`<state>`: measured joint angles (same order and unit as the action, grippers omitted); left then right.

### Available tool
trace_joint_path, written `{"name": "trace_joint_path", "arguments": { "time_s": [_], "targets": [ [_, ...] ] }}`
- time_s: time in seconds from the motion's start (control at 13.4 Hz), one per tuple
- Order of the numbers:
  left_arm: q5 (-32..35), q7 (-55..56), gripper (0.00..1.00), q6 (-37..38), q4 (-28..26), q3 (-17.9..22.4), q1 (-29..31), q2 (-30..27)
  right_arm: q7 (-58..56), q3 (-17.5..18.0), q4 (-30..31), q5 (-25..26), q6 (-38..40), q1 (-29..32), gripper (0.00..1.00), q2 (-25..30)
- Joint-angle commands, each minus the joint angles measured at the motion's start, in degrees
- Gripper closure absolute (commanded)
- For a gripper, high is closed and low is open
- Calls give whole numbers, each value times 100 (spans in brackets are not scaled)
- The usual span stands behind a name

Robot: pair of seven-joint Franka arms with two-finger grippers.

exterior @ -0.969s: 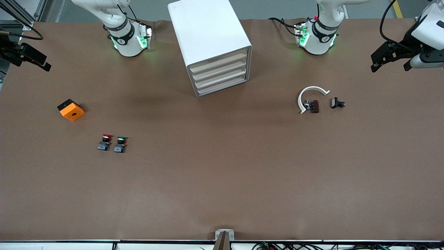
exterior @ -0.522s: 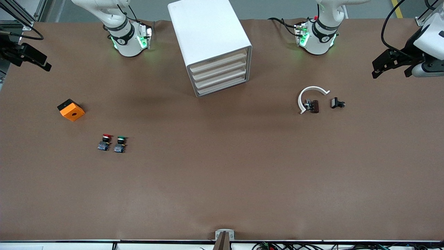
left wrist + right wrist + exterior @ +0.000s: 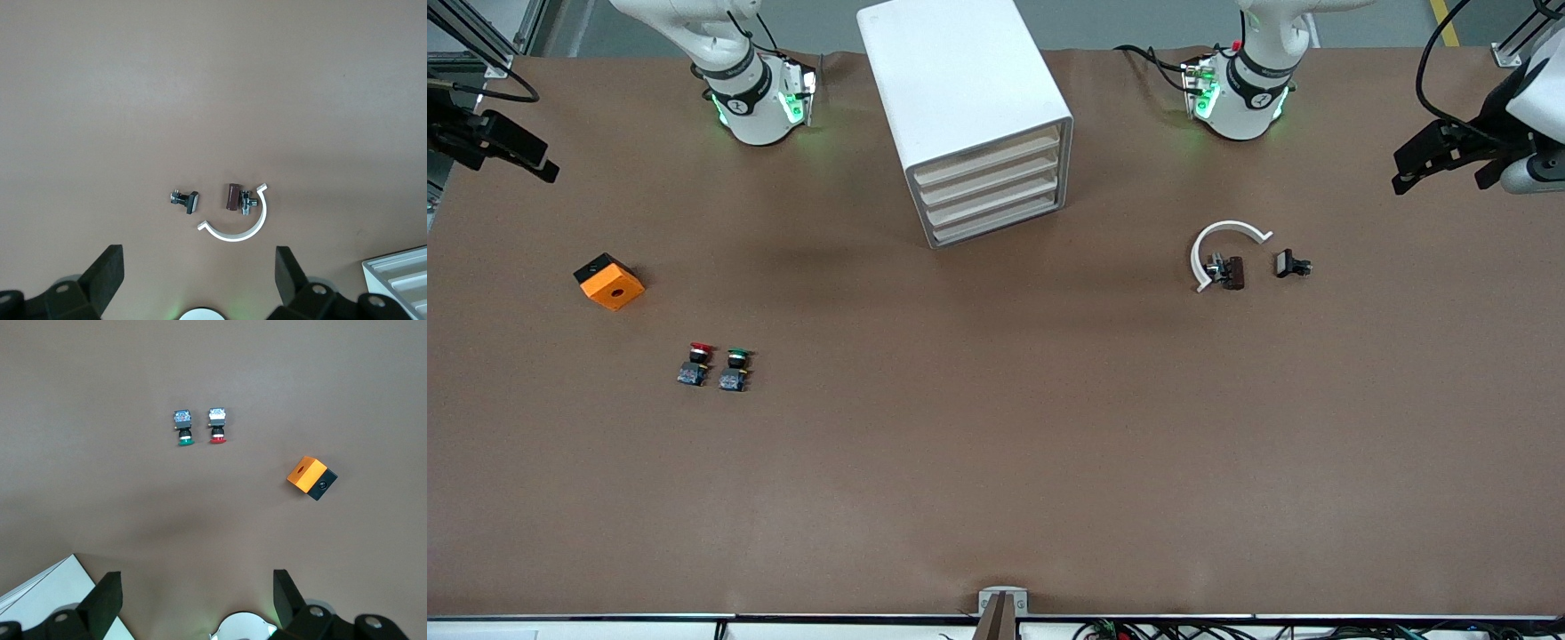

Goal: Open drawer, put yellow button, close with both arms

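Observation:
The white cabinet stands between the two arm bases. Its top drawer is shut flush like the three below it. The yellow button lies on the table toward the right arm's end. My left gripper is open and empty, up over the left arm's end of the table; it also shows in the left wrist view. My right gripper is open and empty over the right arm's end of the table; it also shows in the right wrist view. Both grippers are well apart from the cabinet.
A red-capped button and a green-capped button stand side by side, nearer the front camera. The yellow button, an orange and black box, lies toward the right arm's end. A white curved piece, a brown part and a small black part lie toward the left arm's end.
My left gripper has drifted outward toward the left arm's end of the table, still open. The right gripper and the things on the table have not moved.

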<state>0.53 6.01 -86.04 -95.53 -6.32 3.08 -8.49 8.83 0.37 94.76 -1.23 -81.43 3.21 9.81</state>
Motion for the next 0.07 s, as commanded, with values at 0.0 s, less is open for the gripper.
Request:
{"name": "trace_joint_path", "arguments": {
  "time_s": [0.0],
  "targets": [
    [97,14,0,167,149,0,0,32,-57,69,-159,71,92,92,0,-76]
  ]
}}
